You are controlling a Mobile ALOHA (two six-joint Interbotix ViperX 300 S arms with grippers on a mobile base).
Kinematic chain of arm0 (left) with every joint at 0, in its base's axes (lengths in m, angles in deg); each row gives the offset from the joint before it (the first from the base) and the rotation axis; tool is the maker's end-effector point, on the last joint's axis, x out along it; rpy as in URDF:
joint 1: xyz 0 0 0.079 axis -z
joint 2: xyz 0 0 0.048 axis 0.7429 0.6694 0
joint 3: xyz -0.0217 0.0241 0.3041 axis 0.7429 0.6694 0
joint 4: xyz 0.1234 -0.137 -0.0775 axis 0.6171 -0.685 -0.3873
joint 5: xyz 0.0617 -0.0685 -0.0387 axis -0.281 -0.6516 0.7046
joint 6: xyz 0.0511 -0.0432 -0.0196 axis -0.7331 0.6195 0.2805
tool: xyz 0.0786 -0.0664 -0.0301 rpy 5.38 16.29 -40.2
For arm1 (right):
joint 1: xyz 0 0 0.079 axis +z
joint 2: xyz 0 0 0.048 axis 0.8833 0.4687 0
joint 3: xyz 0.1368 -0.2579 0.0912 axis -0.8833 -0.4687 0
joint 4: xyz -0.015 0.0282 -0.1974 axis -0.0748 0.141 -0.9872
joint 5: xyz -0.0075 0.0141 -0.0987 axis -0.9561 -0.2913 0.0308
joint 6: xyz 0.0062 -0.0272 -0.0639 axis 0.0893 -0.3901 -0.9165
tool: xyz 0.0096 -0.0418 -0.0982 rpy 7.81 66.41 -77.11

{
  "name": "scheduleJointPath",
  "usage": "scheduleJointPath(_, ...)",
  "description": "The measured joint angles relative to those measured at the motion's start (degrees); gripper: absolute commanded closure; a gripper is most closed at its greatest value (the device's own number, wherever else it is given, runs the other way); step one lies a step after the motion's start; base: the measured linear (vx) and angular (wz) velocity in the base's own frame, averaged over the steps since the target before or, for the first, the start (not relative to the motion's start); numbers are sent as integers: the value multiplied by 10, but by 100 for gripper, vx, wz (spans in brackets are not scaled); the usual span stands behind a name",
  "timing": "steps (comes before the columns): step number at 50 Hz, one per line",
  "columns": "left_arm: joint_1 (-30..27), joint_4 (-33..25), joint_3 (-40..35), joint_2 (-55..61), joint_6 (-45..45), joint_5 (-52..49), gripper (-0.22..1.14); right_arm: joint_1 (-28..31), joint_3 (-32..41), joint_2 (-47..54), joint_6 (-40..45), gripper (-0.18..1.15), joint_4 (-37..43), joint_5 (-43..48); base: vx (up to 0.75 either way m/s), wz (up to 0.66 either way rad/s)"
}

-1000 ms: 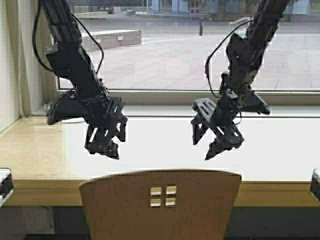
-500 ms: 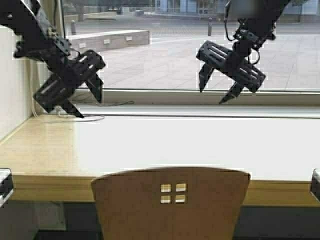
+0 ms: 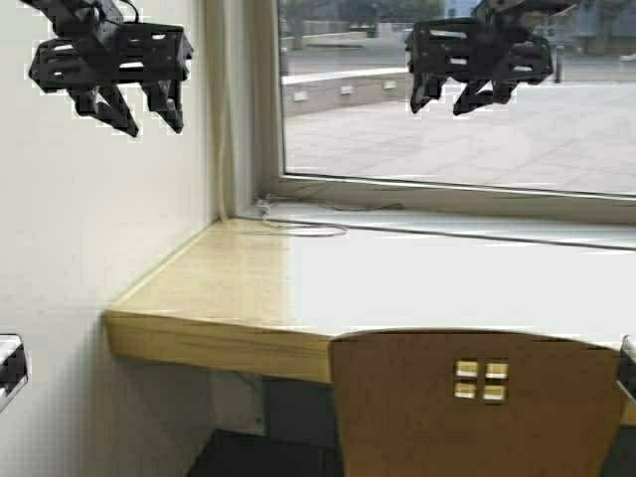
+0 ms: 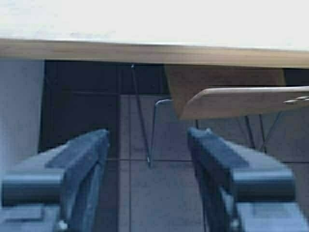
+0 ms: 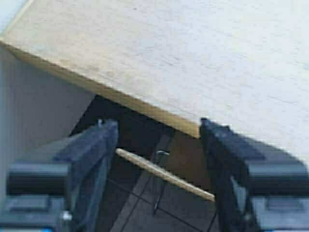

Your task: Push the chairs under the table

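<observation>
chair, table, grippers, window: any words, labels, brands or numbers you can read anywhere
None can be read.
The chair back carries only four small square cutouts.
The table top is bare of print.
The left gripper and right gripper show no markings.

Tan moulded-plywood chair with square cutouts: backrest cut off by lower frame edge; seat and legs hidden in high view. Long light-wood table runs off right edge.
</observation>
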Motion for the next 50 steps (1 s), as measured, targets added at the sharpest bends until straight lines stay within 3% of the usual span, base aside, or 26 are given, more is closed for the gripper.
scheduleJointPath(22, -1, 15, -32, 37, 3, 0, 6, 3, -1, -3, 2, 9, -2, -11, -17, 54)
scheduleJointPath(50, -18, 16, -34, 23, 6, 6, 6, 16, 15, -16, 4, 9, 0, -26, -29, 25)
